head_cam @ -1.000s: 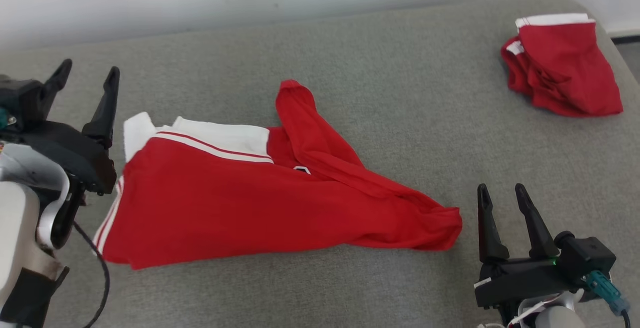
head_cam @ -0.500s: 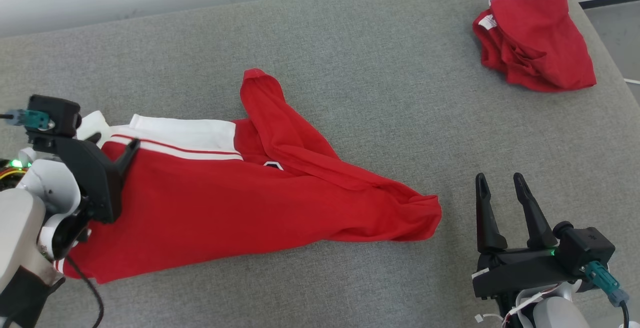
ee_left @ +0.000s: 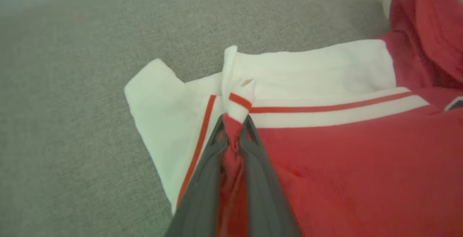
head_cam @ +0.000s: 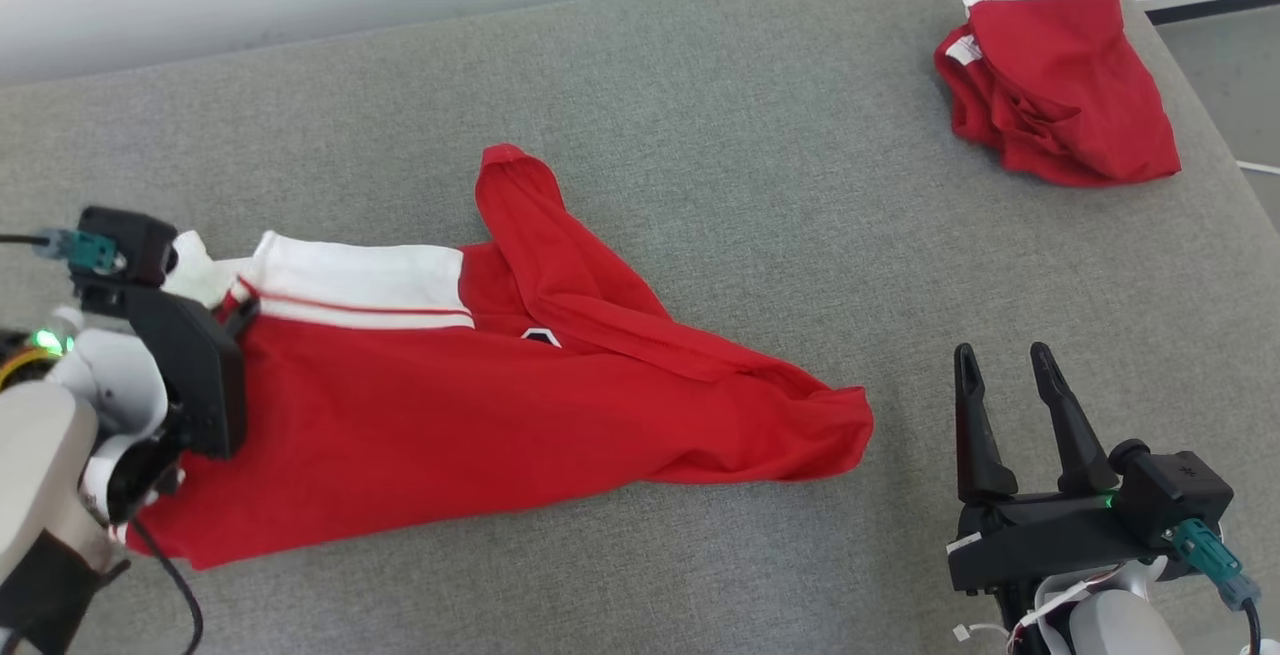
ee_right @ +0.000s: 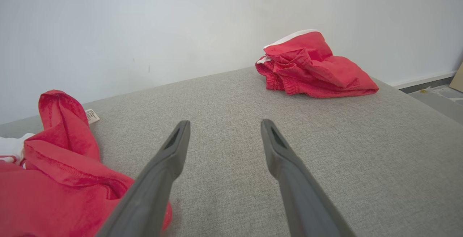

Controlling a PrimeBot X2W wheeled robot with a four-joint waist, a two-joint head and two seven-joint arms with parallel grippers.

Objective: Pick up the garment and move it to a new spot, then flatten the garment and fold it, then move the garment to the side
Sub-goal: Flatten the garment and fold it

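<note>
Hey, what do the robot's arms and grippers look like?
The left gripper and right gripper each have two long, tapered dark fingers on a black body, with a teal plug, a dark cable and a small green light. The left forearm is pale and rounded.

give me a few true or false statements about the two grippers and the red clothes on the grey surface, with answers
1. The left gripper is shut on a pinch of the garment beside its white band. True.
2. The right gripper grips the garment's edge. False: it is open, over the grey surface, apart from the garment.
3. A second red garment lies bunched near the far right corner of the surface. True.
4. The garment lies flat and neatly folded. False: it is wrinkled, with a sleeve flopped across it.
</note>
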